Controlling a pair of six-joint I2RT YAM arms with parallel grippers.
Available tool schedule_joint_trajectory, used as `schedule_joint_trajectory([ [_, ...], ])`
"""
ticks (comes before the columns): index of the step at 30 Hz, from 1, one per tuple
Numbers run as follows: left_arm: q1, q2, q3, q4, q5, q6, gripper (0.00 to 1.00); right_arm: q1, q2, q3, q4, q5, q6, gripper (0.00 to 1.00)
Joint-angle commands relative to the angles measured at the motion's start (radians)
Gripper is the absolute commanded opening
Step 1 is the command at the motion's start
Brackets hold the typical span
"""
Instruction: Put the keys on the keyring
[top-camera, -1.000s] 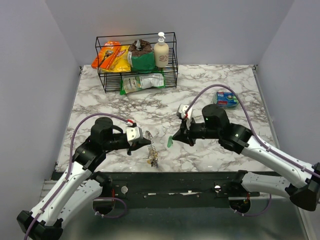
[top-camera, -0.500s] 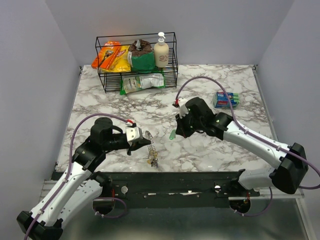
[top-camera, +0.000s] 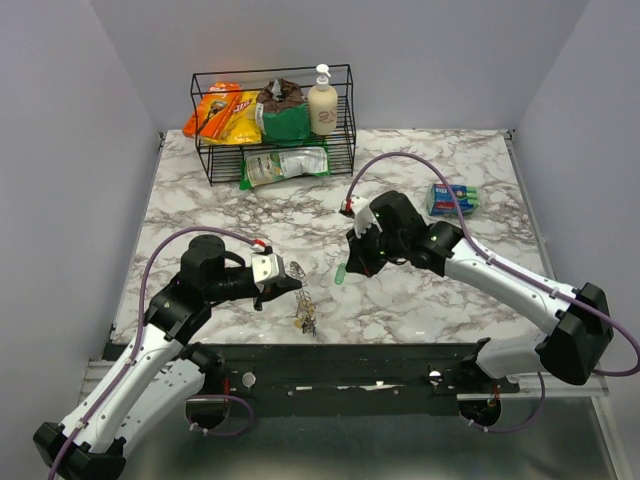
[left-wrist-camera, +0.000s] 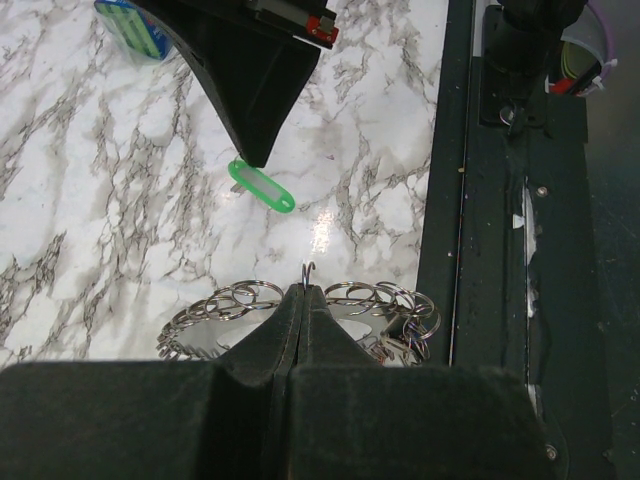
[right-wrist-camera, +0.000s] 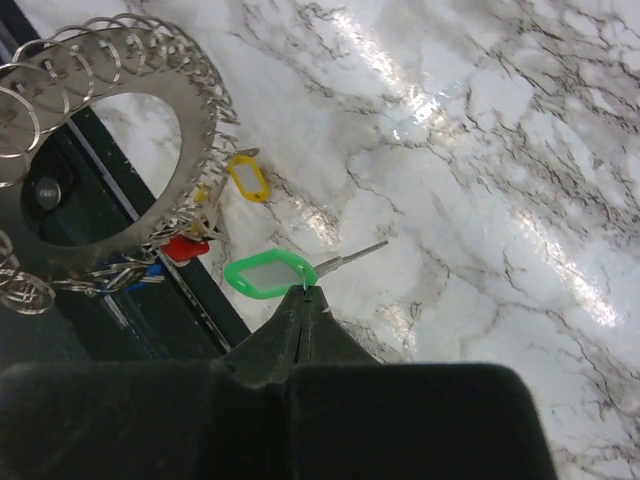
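Tabletop (top-camera: 470, 290), right pincer (right-wrist-camera: 303, 295) pinching green key (right-wrist-camera: 265, 273), left pincer (left-wrist-camera: 303, 292) seemingly gripping keyring (right-wrist-camera: 205, 115)

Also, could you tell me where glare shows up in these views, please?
Left wrist: one bright glare spot on the marble table just beyond the keyring. Right wrist: glare streaks run diagonally across the marble. Top external: evenly lit, no strong glare.

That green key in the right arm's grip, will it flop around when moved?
The green key is pinched only at its edge by the right tool, so it will probably swing or pivot. It looks small and light, so a slight bump could knock it loose.
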Motion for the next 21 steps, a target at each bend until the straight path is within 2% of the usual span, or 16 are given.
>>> schedule_joint_trajectory([
  [1,-0.005,0.005,0.020,0.046,0.020,0.017,0.00,0.002,-0.036,0.031,-0.021,-0.166,-0.137,0.01],
  [10,-0.005,0.041,0.041,0.016,0.027,0.074,0.00,0.054,-0.026,0.093,-0.102,-0.322,-0.281,0.01],
  [14,-0.005,0.057,0.052,-0.009,0.024,0.097,0.00,0.114,0.003,0.159,-0.154,-0.359,-0.312,0.01],
  [21,-0.005,0.052,0.049,-0.006,0.017,0.106,0.00,0.140,0.030,0.205,-0.208,-0.471,-0.333,0.01],
])
